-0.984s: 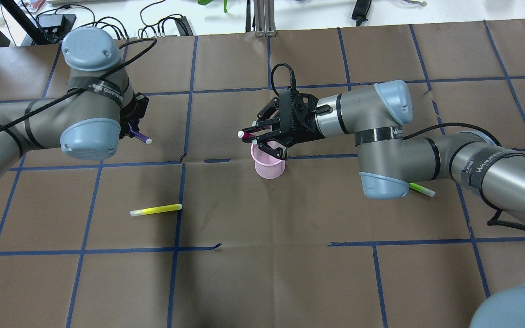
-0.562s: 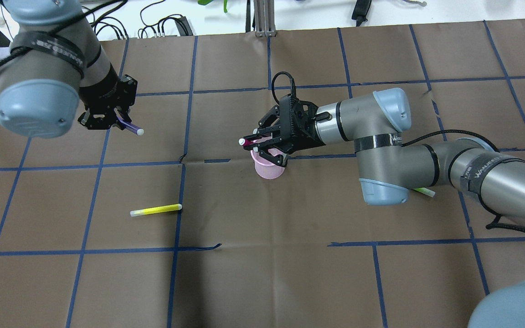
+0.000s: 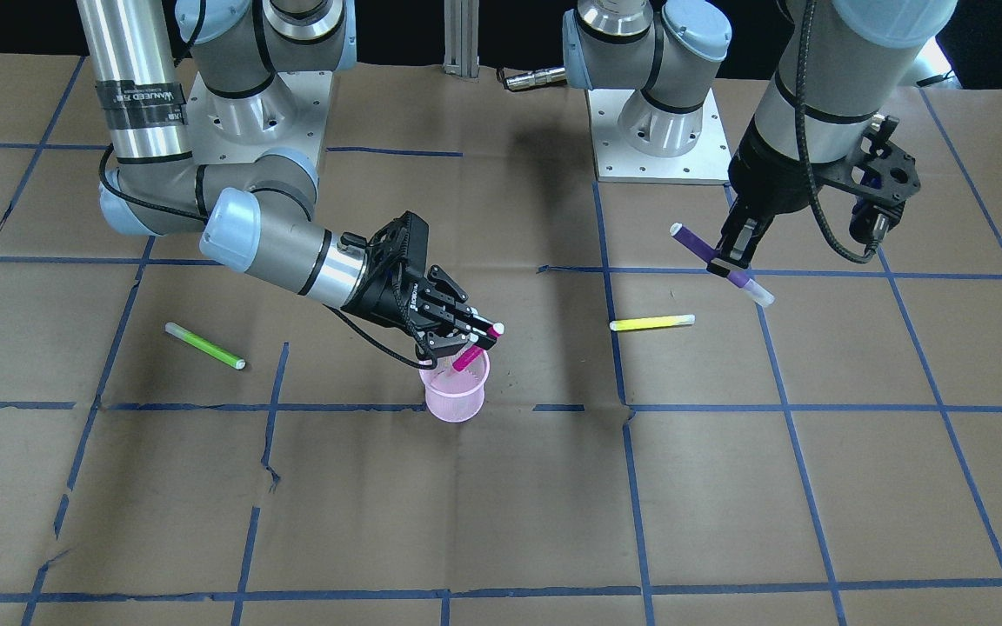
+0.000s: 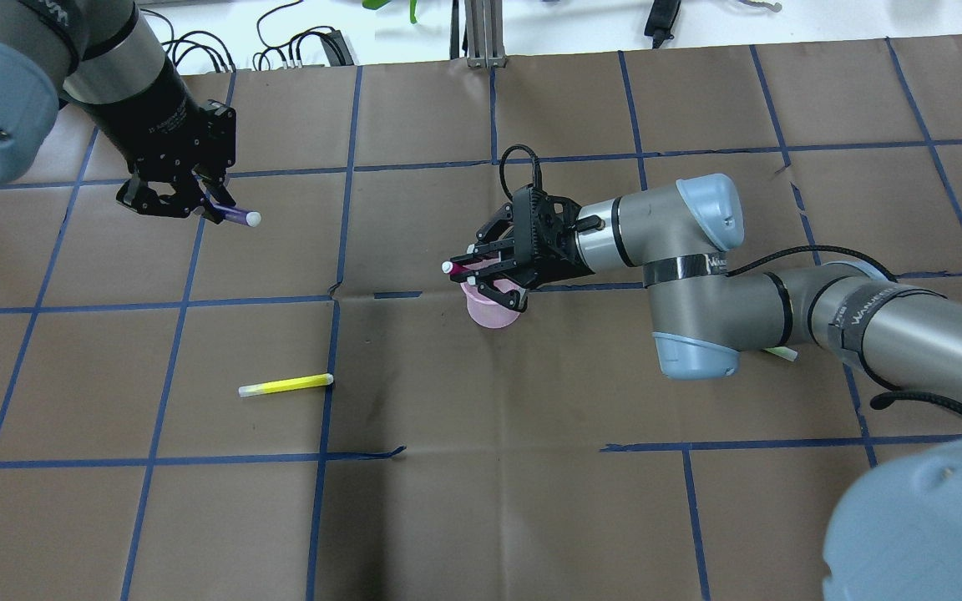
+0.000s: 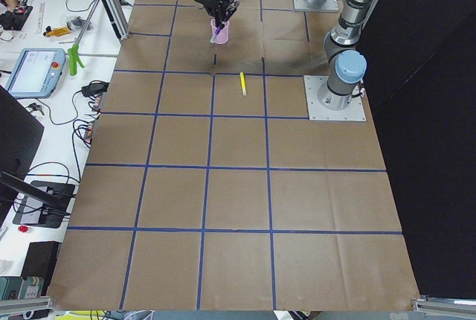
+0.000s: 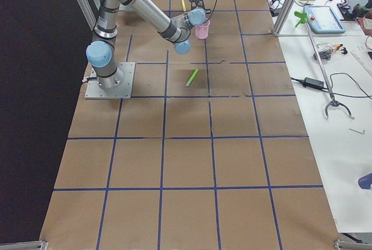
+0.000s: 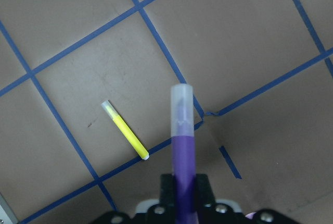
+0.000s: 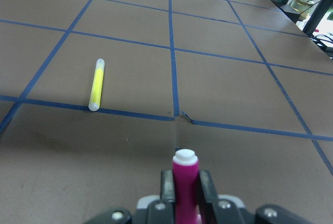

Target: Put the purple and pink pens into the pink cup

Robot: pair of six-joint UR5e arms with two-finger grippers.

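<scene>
Quick status check on the pen job: neither pen is actually in the pink cup yet, but one is really close. The right gripper has its jaws clamped on the pink pen and sits right over the cup, which stands upright near the middle of the brown paper-covered table. The pen is tilted, white-tipped end up and out toward the robot's left, and in the front view the lower end looks like it's just dipping into the cup's mouth. I can't tell for sure whether it's past the rim or only lined up over it. So my read is that pen one is at the "let go and drop" stage, and the tilt is the thing to watch, since a slanted pen could catch the rim or tip such a light little cup. The left gripper is closed around the purple pen, held up in the air well off to the robot's left and nowhere near the cup. The wrist cam shows the pen sticking out past the fingers with its clear cap leading. That one needs the whole carry over and the insert. Also lying flat on the table are a yellow highlighter between the two grippers and a green highlighter on the right arm's side; neither is part of the job. Call it zero of two done, one about to go.
</scene>
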